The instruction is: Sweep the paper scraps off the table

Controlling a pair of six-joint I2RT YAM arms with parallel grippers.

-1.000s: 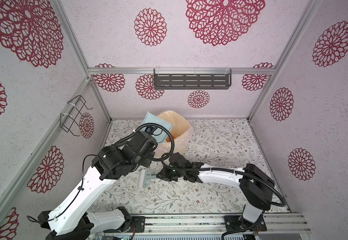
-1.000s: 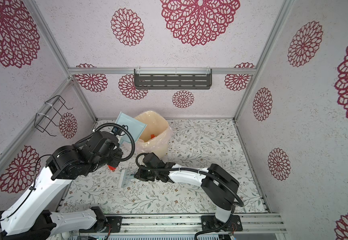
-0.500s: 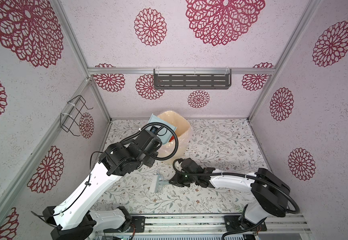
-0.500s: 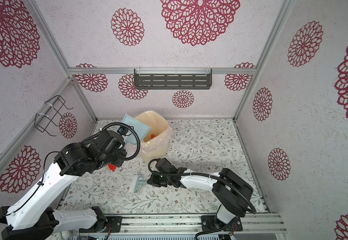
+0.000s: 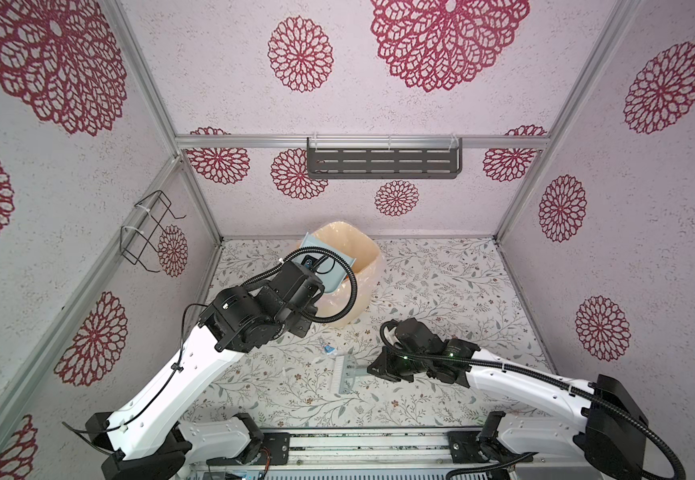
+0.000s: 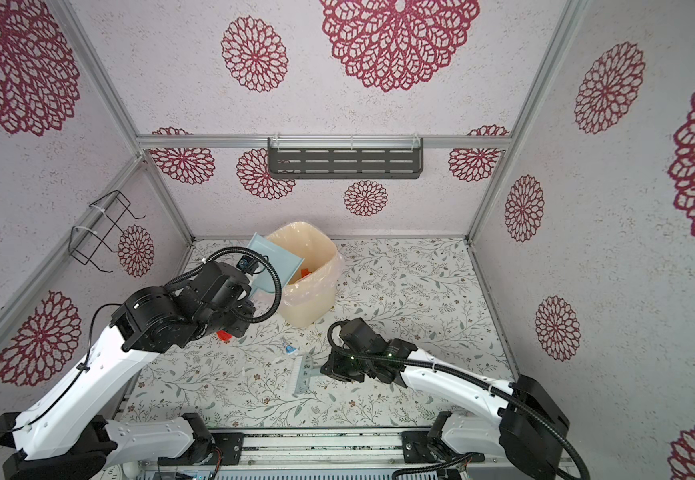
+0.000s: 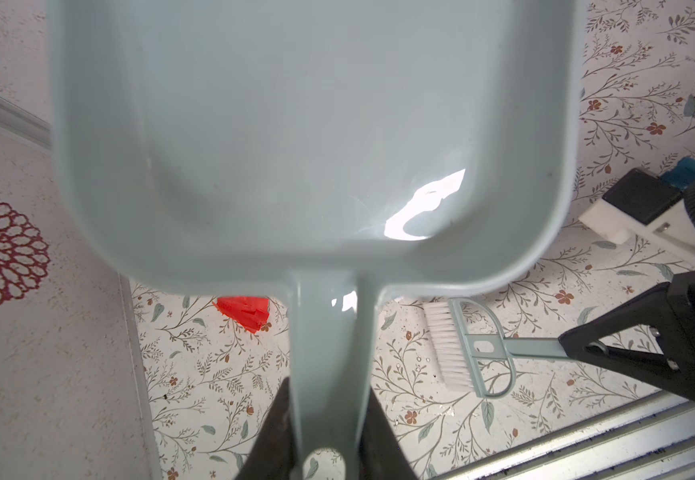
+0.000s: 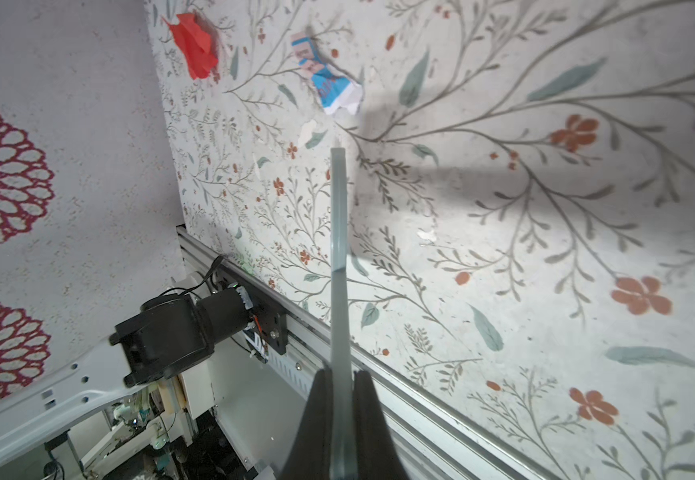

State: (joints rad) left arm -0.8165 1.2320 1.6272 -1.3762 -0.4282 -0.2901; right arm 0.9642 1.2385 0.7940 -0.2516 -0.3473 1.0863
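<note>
Two paper scraps (image 8: 196,45) are waiting; left pincer (image 7: 329,392) is gripping the dustpan (image 7: 295,124), right pincer (image 8: 341,374) the brush (image 7: 447,340); pan is tipped up at the bin.

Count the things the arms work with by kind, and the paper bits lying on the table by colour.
Dustpan: 1
Brush: 1
Bin: 1
Red scrap: 1
White-and-blue scrap: 1
Total: 5, tiny white flecks left out.

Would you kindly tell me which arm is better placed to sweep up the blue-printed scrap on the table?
Probably right: the right hand grips the brush, whose bristles sit close to the printed scrap. The left hand holds the dustpan tipped up at the bin, farther away.
</note>
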